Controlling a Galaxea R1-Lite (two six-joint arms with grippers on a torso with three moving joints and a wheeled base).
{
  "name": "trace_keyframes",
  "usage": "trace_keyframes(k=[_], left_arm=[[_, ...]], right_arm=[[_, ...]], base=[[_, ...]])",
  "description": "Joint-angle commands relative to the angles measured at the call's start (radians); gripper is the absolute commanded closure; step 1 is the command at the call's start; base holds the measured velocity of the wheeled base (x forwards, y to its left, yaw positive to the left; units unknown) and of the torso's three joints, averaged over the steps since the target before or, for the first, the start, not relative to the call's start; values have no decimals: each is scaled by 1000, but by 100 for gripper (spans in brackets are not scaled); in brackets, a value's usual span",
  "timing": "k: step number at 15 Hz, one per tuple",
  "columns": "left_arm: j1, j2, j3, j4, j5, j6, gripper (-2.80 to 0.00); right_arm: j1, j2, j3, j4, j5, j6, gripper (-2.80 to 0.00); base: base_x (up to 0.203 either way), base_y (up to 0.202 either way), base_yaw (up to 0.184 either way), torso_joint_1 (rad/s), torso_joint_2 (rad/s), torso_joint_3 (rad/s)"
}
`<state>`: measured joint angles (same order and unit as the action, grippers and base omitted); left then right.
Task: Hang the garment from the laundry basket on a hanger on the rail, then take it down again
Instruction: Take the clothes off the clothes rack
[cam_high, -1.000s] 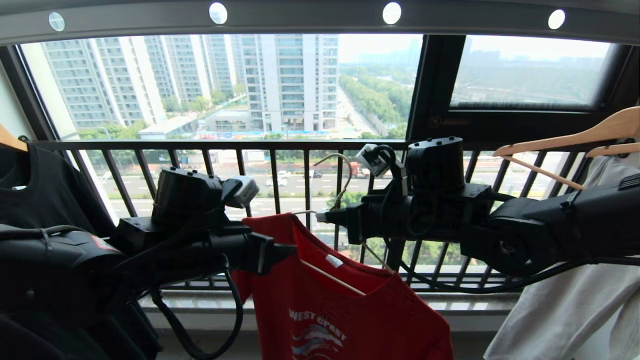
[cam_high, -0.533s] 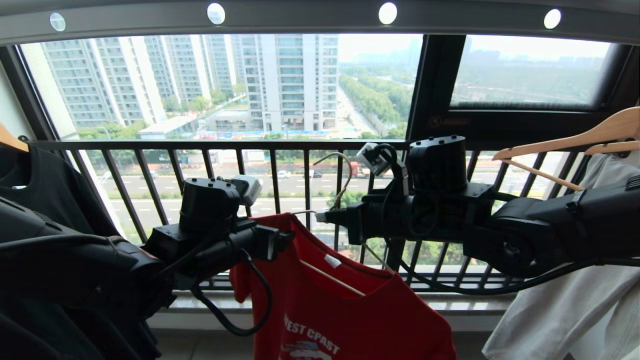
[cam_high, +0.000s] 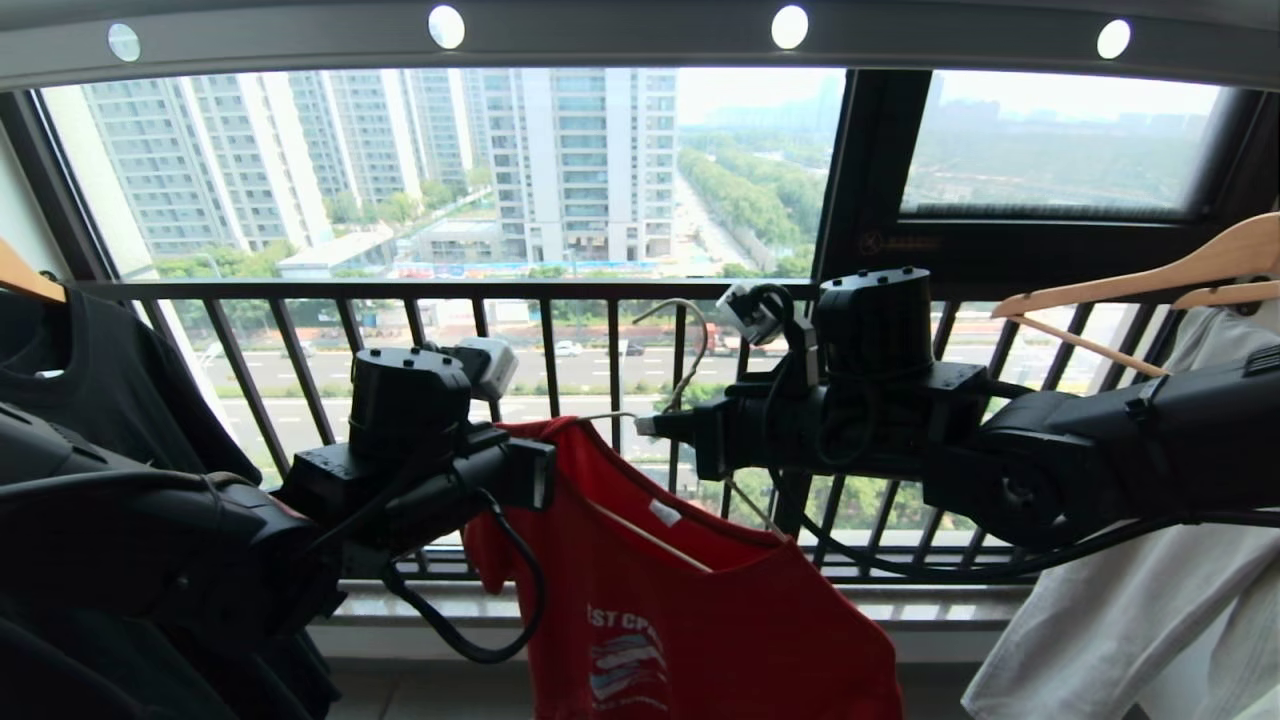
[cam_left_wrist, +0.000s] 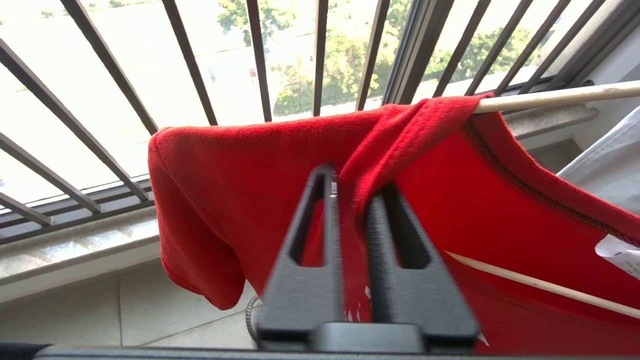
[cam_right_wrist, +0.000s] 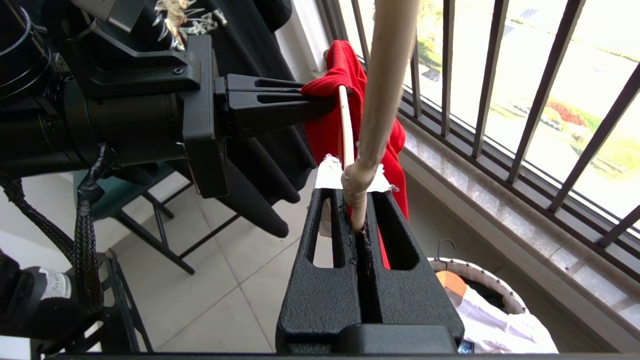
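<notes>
Head view faces the railing (cam_high: 540, 330) from behind both arms; each wrist camera sits close behind its pincer — both share the red garment (cam_left_wrist: 240, 165).

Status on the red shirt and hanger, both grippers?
Left gripper shut on the garment shoulder fabric. Right gripper shut on the hanger neck. Hook not on the rail.

Red tee (cam_high: 690, 600) draped half-on thin wooden hanger (cam_high: 690, 345), hanger tilted, below grey rail (cam_high: 620, 35)
</notes>
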<state>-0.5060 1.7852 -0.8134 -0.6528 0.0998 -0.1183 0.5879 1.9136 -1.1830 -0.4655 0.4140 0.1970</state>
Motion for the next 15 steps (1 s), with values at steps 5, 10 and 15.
trace_keyframes(k=[5,10,15], left_arm=[[151,-7,-31,-4,-114,-9,0],[265,78,-125,13,-152,-44,0],[308,173,-218,72,-172,-205,0]], right_arm=[[-14,25,-15,-2,-18,1,0],[-31,24,-15,-2,-18,-1,0],[-34,24,-14,-2,-18,-1,0]], base=[[0,0,0,0,0,0],[0,0,0,0,0,0],[0,0,0,0,0,0]])
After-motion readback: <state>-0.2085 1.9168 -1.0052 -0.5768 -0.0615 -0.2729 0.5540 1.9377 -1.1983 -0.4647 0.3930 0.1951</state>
